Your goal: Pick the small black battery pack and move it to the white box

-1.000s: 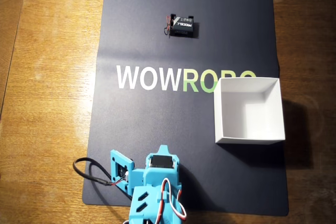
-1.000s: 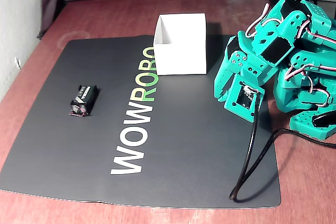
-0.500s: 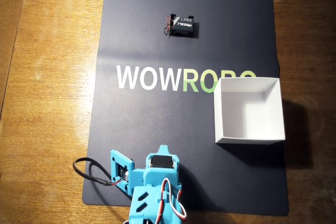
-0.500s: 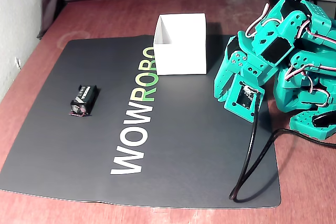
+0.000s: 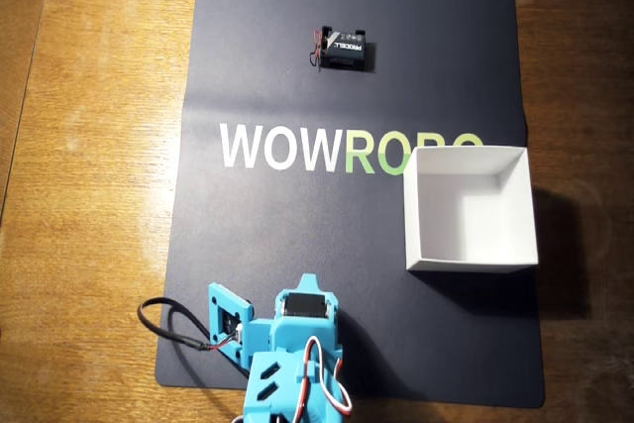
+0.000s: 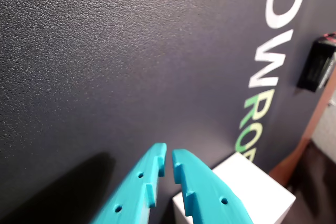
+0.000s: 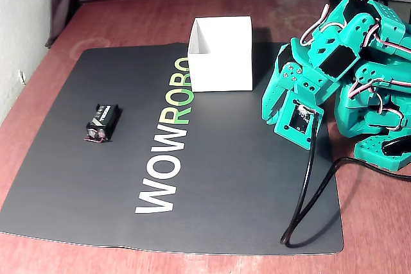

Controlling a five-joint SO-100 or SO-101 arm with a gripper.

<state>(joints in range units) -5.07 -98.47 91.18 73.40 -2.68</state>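
Wooden table [image 5: 89,195] carries a dark mat [image 5: 297,245] printed WOWROBO, covering most of the middle. In the overhead view the teal arm [image 5: 287,364] sits folded at the near edge, well apart from everything. White box [image 5: 466,210], open top and empty, stands on the mat toward the right edge. Small black battery pack [image 5: 347,49] lies flat near the far edge, about mid-width, red and black wires [image 5: 319,50] trailing off one end. Gripper [image 6: 169,162] hangs over bare mat in the wrist view, jaws almost together with only a thin slit between them, holding nothing.

Judgement: the pack looks rigid, light, smooth plastic, so somewhat slippery. Best hold is across its short width at mid-body, jaws on the long flat sides, clear of the wires. Jaws must part first.
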